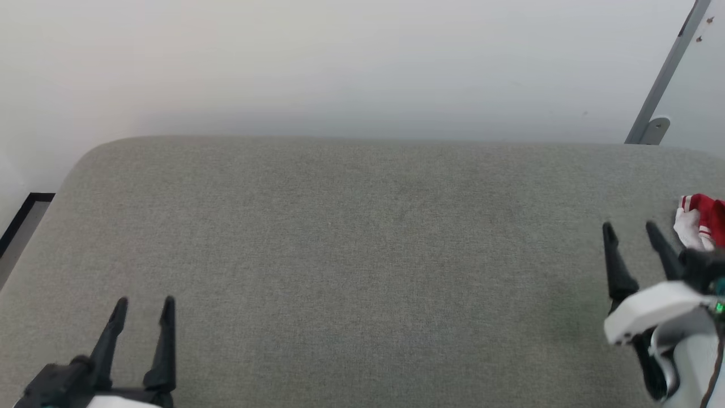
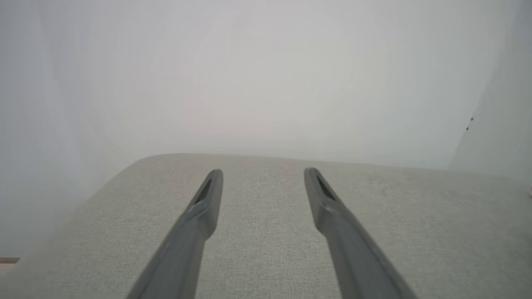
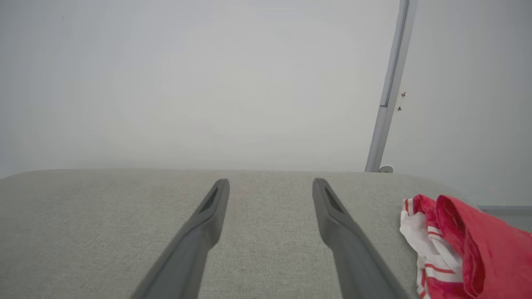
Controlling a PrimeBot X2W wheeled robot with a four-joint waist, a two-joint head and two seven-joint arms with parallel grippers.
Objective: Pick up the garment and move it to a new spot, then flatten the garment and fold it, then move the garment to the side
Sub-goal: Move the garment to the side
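Observation:
The garment (image 1: 702,221), red with a white sleeve and striped trim, lies crumpled at the far right edge of the grey fabric table (image 1: 362,255). In the right wrist view the garment (image 3: 465,245) sits bunched at the lower right, apart from the fingers. My right gripper (image 1: 630,228) is open just left of the garment, nothing between its fingers; the right wrist view shows the right gripper (image 3: 270,182) spread over bare fabric. My left gripper (image 1: 144,303) stands open at the lower left, far from the garment, and the left gripper (image 2: 262,172) holds nothing.
A pale wall rises behind the table's far edge. A grey metal post (image 1: 662,79) leans at the back right corner, and the post (image 3: 388,95) shows beyond the garment. A dark floor strip (image 1: 22,218) runs past the table's left edge.

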